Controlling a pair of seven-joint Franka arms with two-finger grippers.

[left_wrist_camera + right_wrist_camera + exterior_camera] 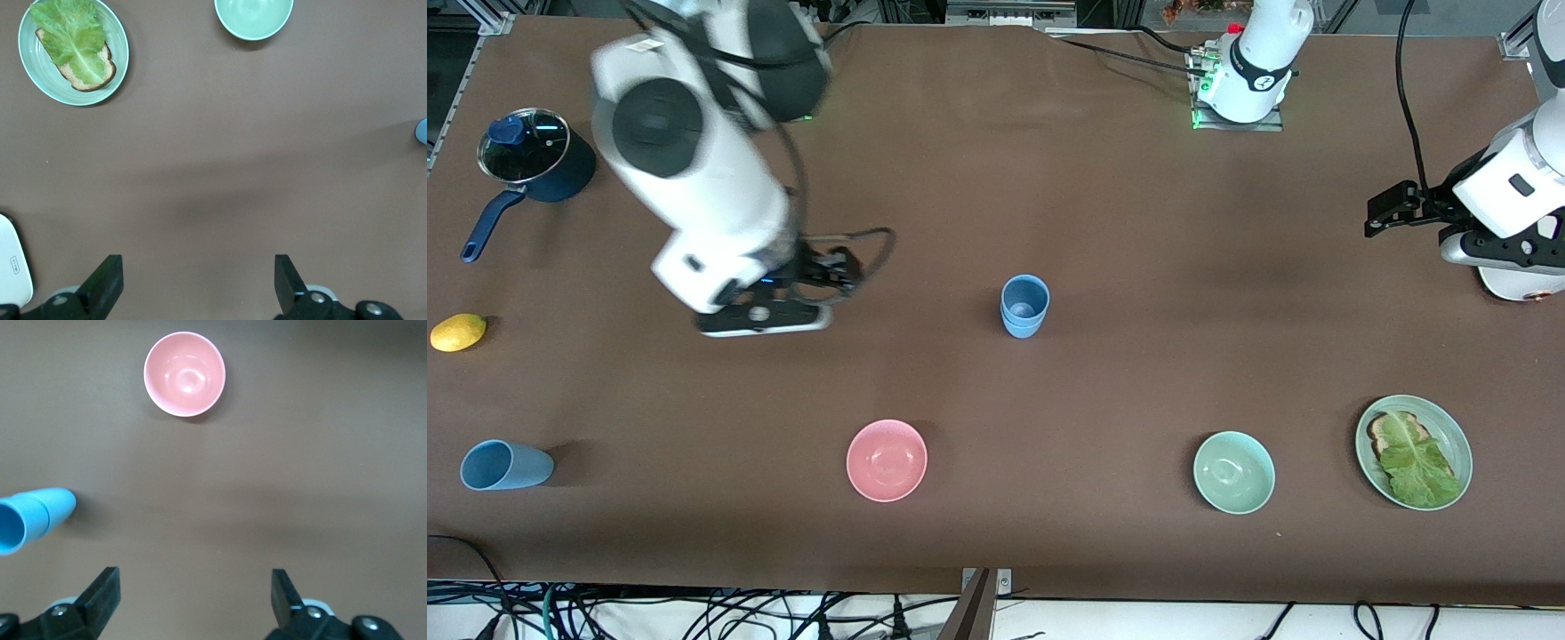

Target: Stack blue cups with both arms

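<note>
The right pincer [193, 597] hangs empty with its jaws spread wide over bare worktop [1103, 222], between the stacked blue cups [1024, 305] and the saucepan's end. The left pincer [197, 283] is likewise wide open and empty, held up at the left arm's end of the worktop, where that arm waits.

At mid-worktop the stacked blue cups stand upright, two nested, one rim showing just under the other. A third, the lone blue cup [505, 465], lies on its side near the front camera at the right arm's end, well apart from the stack.

By my reading, one stacking is done and the fallen cup is what remains. It falls to the right arm. The next move calls for swinging toward that cup, coming down across its tapered wall, closing, righting it and carrying it to the stack.

Farther out sit a pink bowl [887, 460], a pale-green bowl [1233, 472], a green plate [1458, 440] bearing toast with lettuce [1412, 458], a lemon [458, 332], and a lidded blue saucepan [538, 160].
</note>
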